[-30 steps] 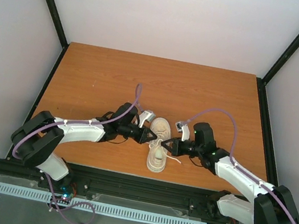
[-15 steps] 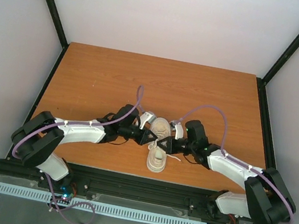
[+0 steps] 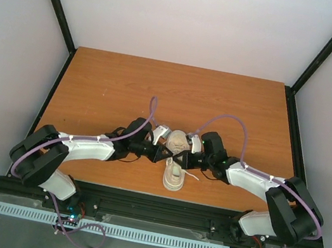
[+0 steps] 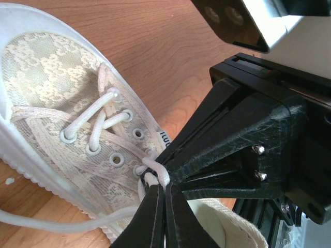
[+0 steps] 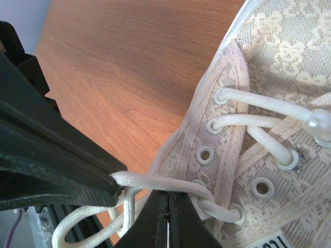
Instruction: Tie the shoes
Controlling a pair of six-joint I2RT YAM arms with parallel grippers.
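The cream shoe (image 3: 173, 175) lies lengthwise at the near middle edge of the counter (image 3: 128, 85). Over its eyelets the left claw (image 3: 169, 155) and right claw (image 3: 181, 159) meet tip to tip, both clenched and each apparently pinching the same thin white lace (image 4: 154, 170). The shoe looks light and soft-sided and would likely slide if tugged, and the cord is limp and smooth, so it is best held close to the eyelets and pulled gently.

sneaker (image 4: 57, 98) heel in view, lace (image 4: 91, 114) end in view
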